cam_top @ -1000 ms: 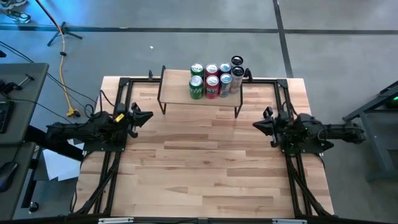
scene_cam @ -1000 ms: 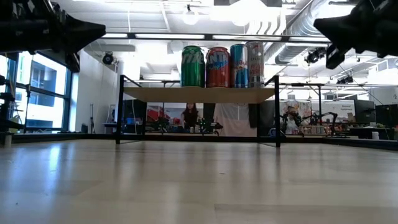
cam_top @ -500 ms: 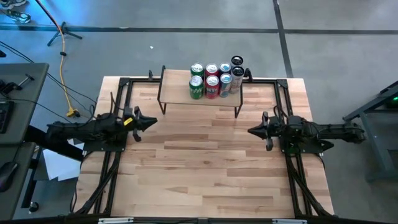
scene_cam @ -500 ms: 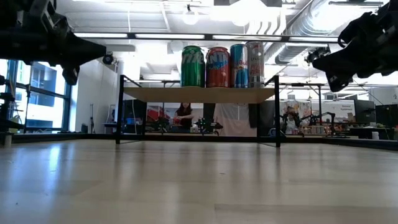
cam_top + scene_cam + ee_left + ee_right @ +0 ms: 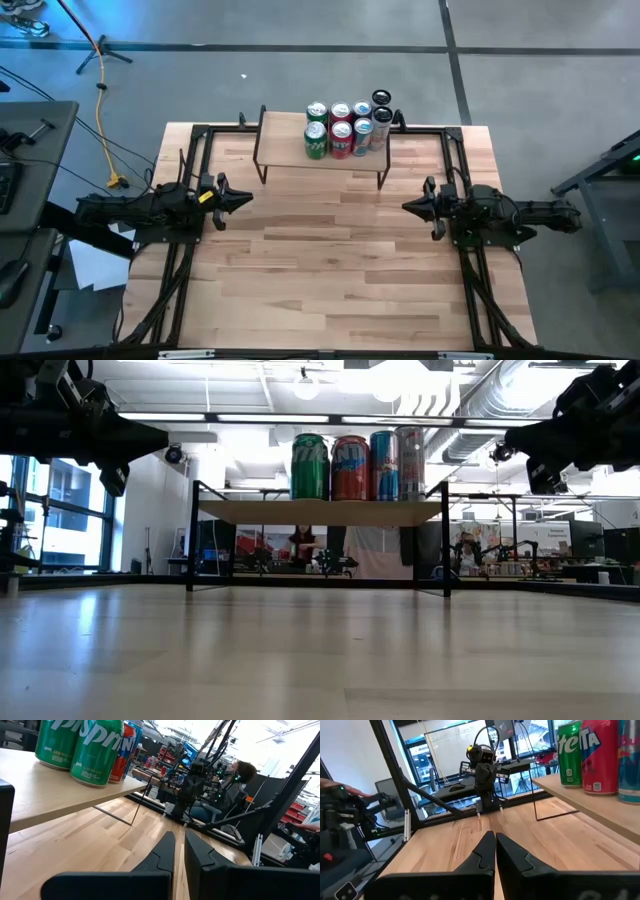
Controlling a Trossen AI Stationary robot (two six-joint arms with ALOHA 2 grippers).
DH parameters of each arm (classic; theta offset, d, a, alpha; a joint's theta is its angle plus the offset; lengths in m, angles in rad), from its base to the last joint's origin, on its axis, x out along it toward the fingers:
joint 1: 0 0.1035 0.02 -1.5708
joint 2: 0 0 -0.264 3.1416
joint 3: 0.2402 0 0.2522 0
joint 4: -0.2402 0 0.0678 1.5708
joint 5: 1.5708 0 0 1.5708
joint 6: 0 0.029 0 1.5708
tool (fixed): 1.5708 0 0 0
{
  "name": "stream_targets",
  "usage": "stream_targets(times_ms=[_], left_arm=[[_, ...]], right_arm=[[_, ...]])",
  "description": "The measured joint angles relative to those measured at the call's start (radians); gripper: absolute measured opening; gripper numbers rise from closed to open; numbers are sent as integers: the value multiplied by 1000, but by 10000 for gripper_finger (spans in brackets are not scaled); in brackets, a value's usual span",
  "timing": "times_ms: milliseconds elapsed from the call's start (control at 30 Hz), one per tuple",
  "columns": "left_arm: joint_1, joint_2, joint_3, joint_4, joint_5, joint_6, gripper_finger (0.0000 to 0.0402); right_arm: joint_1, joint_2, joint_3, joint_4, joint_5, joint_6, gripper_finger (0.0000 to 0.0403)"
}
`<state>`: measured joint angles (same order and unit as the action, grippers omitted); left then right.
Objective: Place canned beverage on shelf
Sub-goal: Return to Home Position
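Left gripper (image 5: 240,197), right gripper (image 5: 408,208): hung empty with fingers together, faced each other (shelf (image 5: 285,142) farther back between them, cans (image 5: 341,138) nearer the right one).

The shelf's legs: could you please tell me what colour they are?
The legs are black, clearest in the low view beneath the light-wood shelf.

I had the left arm folded low on its own side, wrist level, with the left gripper (image 5: 243,199) aimed inward at the other arm. Through its wrist camera the fingers (image 5: 164,851) sat drawn nearly together, only a thin slit between them. The right arm mirrored that pose, the right gripper (image 5: 407,208) facing back across, fingers (image 5: 482,852) pressed tip to tip. The two grippers hung raised and well apart.
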<state>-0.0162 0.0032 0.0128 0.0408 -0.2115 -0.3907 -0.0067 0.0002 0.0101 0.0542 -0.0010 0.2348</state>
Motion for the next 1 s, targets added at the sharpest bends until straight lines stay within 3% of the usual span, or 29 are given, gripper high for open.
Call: stream_targets(times_ms=[1000], left_arm=[[0,5,0,1,0,0,3]], right_arm=[[0,7,0,-38,2,0,0]])
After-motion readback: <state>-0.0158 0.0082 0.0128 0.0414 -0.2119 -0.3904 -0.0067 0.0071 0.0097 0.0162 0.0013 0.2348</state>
